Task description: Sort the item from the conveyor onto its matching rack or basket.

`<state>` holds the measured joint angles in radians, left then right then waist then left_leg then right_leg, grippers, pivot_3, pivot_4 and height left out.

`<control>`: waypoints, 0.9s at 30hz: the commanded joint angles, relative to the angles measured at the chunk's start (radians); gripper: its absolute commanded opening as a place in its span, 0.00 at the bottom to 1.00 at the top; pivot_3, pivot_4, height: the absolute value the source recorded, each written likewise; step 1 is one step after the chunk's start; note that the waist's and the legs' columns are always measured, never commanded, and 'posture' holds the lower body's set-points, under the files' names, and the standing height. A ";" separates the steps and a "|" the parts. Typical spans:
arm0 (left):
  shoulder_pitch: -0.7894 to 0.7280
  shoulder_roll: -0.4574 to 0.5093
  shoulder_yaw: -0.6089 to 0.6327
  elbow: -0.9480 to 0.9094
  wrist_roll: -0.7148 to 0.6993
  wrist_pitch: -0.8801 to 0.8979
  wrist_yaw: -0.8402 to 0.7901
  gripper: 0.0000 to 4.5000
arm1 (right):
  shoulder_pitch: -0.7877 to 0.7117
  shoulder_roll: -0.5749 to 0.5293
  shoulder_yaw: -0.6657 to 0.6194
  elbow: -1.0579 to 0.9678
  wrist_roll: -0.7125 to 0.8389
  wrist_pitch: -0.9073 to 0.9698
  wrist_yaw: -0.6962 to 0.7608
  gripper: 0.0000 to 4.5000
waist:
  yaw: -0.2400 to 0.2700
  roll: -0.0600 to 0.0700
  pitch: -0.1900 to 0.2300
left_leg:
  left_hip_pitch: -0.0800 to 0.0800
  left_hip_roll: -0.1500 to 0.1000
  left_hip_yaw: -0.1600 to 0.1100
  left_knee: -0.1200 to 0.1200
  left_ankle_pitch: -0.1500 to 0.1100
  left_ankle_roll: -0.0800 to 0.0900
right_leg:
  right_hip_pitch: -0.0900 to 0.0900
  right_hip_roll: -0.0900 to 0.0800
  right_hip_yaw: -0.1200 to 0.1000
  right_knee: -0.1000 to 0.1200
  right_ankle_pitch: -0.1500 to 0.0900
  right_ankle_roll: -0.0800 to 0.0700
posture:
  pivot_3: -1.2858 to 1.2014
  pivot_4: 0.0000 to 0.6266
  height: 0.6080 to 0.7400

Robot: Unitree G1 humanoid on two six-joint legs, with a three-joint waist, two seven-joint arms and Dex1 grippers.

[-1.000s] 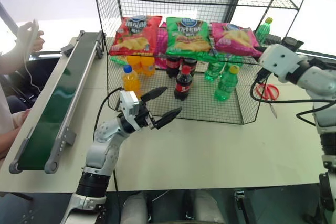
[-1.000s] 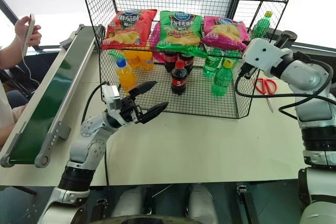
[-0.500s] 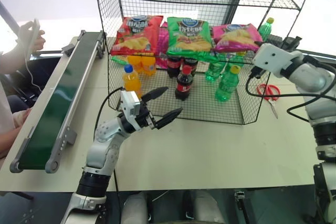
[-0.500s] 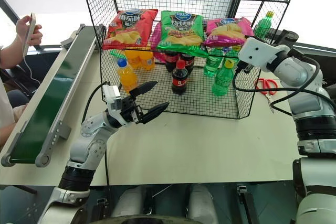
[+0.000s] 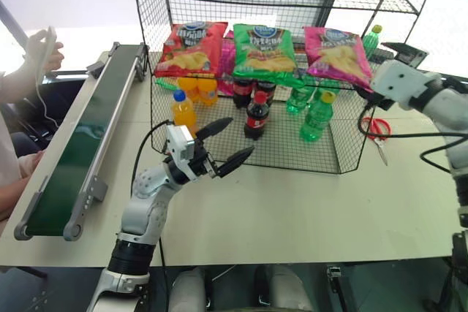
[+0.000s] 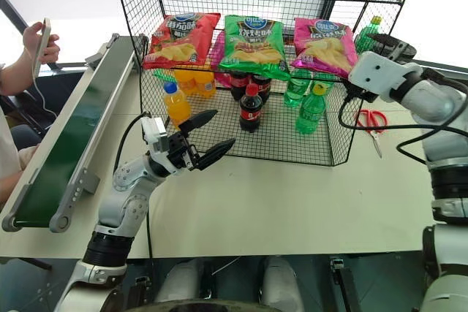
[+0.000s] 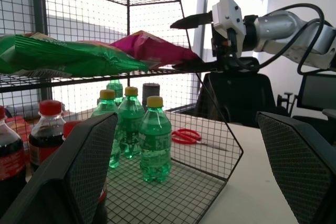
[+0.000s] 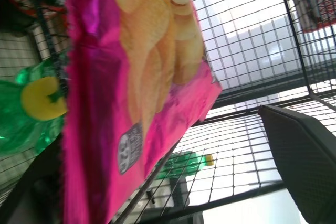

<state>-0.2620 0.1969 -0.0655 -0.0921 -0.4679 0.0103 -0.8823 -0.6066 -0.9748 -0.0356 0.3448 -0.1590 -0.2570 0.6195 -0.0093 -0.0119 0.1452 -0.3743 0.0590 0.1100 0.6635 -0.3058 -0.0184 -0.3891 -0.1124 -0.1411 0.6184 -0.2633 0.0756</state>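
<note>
**Pink bag released on the rack, right hand backing off**

Since a second ago the right hand [image 6: 356, 93] has let go of the pink chips bag [image 6: 325, 43] and drawn a little to the robot's right, and the bag has settled flatter on its tier. That hand's fingers now stand spread and hold nothing, with the bag's lower corner just beside them. The bag lies on the black wire rack [image 5: 344, 153], in a row with the green bag [image 5: 265, 50] and the red bag [image 5: 191, 47] further off. The left hand [image 5: 225, 142] hangs wide open and empty over the surface [image 5: 292, 210]. The conveyor [image 5: 80, 144], well apart from both hands, carries no item. The placing looks done; what remains, I judge, is withdrawing the arm.
</note>
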 commanded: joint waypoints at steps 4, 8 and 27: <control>-0.014 -0.018 0.012 -0.021 -0.032 -0.022 -0.004 1.00 | 0.123 -0.068 -0.125 -0.177 0.190 0.031 0.165 0.99 | -0.001 0.000 0.000 | 0.001 0.000 0.000 0.000 0.000 0.000 | 0.000 0.000 0.000 0.000 0.000 0.000 | 0.52 0.24 0.98; -0.020 -0.021 0.015 -0.017 -0.034 -0.026 -0.008 1.00 | 0.177 -0.066 -0.177 -0.229 0.236 0.053 0.179 0.99 | -0.003 0.000 0.000 | 0.001 0.000 0.000 0.000 0.000 0.000 | 0.000 0.000 0.000 0.001 0.000 0.000 | 0.52 0.24 0.98; 0.099 0.481 0.296 0.010 -0.051 0.147 -0.106 1.00 | 0.769 0.042 -0.522 -0.796 0.862 0.643 0.378 0.99 | 0.004 0.000 -0.001 | 0.000 0.002 -0.003 0.000 -0.006 0.009 | 0.000 0.001 -0.001 -0.001 0.000 -0.001 | 0.52 0.24 0.98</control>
<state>-0.1738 0.6555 0.1897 -0.0919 -0.5375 0.1790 -0.9659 0.1595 -0.9381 -0.4981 -0.4442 0.6915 0.3972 0.9765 -0.0051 -0.0117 0.1445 -0.3743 0.0609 0.1073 0.6636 -0.3113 -0.0092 -0.3889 -0.1115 -0.1416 0.6173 -0.2632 0.0747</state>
